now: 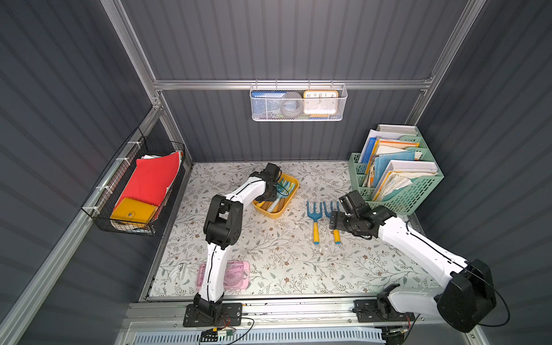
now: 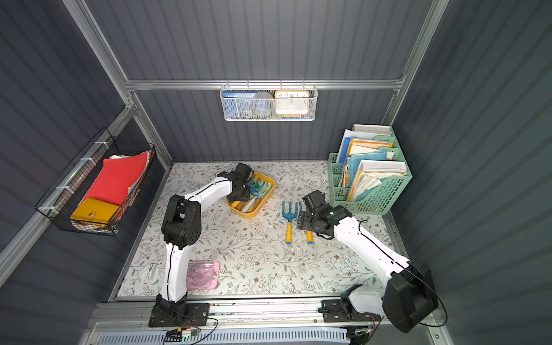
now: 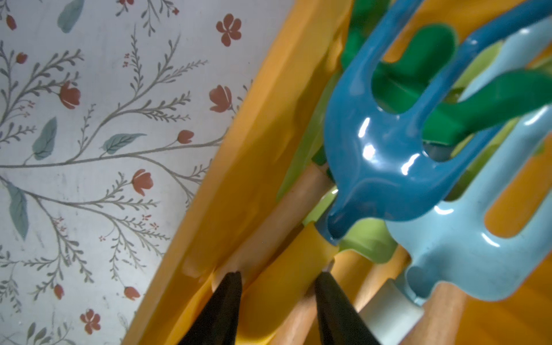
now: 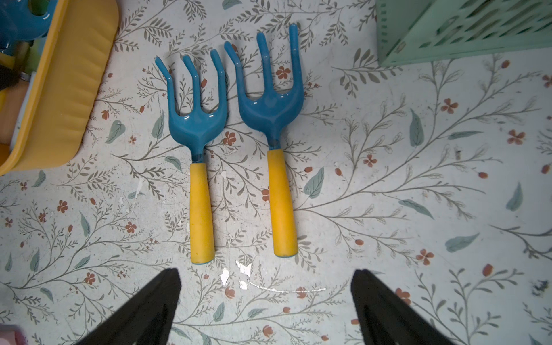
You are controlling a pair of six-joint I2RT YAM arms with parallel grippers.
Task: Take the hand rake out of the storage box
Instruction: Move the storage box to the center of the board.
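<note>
We've got left gripper narrow around the blue-headed, yellow-handled hand rake in the mustard-yellow plastic tub, grip unclear; right gripper wide.

Perhaps five tools in the storage box; two rakes side by side right of it

Only the clock in the wall basket gives you legible signs: numerals 10, 11, 12, 1 and 2, in both top views. The print on the blue booklet beside it is too small to read.
</note>
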